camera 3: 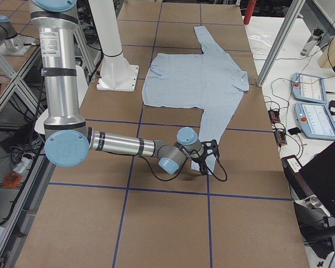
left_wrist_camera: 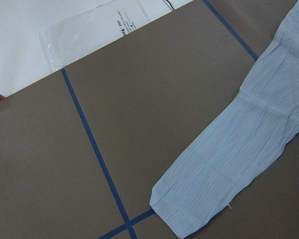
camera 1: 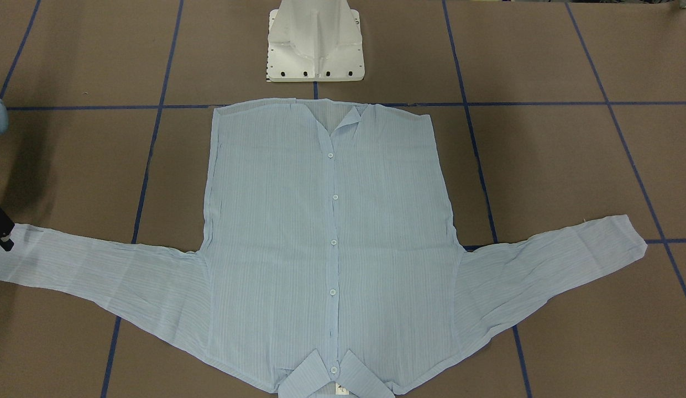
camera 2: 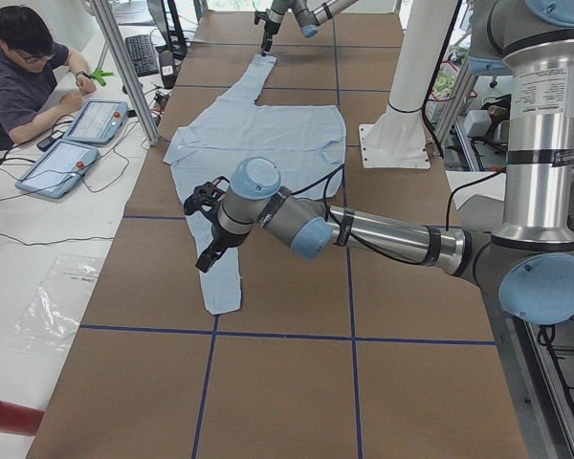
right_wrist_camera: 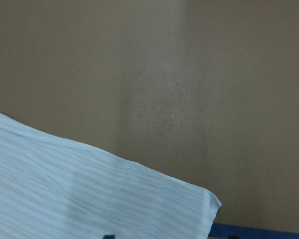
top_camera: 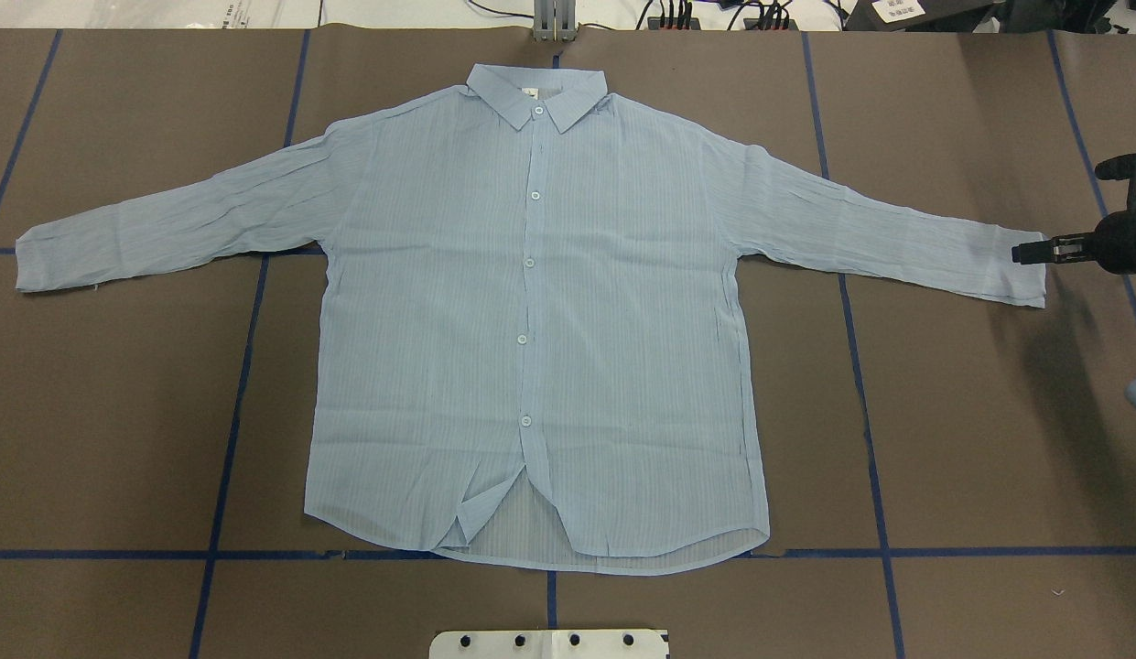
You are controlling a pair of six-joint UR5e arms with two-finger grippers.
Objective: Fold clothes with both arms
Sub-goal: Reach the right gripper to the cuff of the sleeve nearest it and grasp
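The pale-blue shirt point(top_camera: 531, 302) lies flat and face up on the brown table, buttoned, collar at the far side from the robot, both sleeves spread out. My right gripper point(top_camera: 1030, 252) is low at the end of the shirt's right-hand sleeve cuff point(top_camera: 1007, 265); its fingers look apart and the cuff point(right_wrist_camera: 179, 204) lies flat. It also shows at the front view's left edge point(camera 1: 1, 229). My left gripper point(camera 2: 209, 229) hovers above the other sleeve point(left_wrist_camera: 229, 169). It shows only in the left side view, so I cannot tell whether it is open or shut.
The white pedestal base point(camera 1: 315, 41) stands at the robot's edge, behind the shirt's hem. Blue tape lines point(top_camera: 238, 366) cross the table. An operator point(camera 2: 19, 67) sits by two tablets point(camera 2: 77, 139) on a white side table. A clear plastic bag point(left_wrist_camera: 89, 35) lies there.
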